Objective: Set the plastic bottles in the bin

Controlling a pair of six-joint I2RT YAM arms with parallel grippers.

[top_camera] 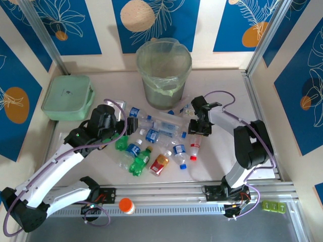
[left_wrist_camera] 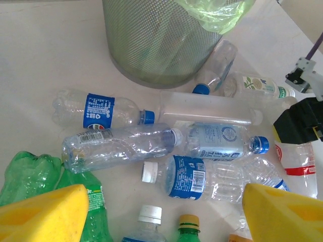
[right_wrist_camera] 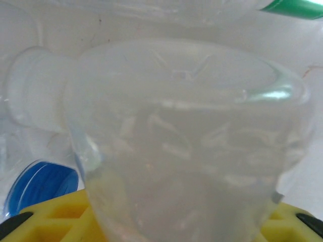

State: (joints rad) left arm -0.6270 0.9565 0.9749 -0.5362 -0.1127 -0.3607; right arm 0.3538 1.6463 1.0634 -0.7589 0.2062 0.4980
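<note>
Several plastic bottles (top_camera: pixel 156 136) lie in a heap in front of the bin (top_camera: pixel 164 75), a round grey-green mesh bin (left_wrist_camera: pixel 151 45) with a pale green bag. Most are clear with blue labels (left_wrist_camera: pixel 189 177); some are green (left_wrist_camera: pixel 30 176), one is amber (top_camera: pixel 159 164), one red-labelled (top_camera: pixel 194 148). My left gripper (left_wrist_camera: pixel 166 217) hovers open over the left end of the heap, its yellow fingers (left_wrist_camera: pixel 45 214) wide apart with nothing between them. My right gripper (top_camera: pixel 198 127) is at the heap's right end, closing on a frosted clear bottle (right_wrist_camera: pixel 181 141) that stands between its yellow fingers (right_wrist_camera: pixel 50 217).
A flat mint-green lidded box (top_camera: pixel 68 98) lies at the back left. An orange-capped white jar (top_camera: pixel 126 205) stands on the metal rail at the front edge. Wall panels close off the back and both sides.
</note>
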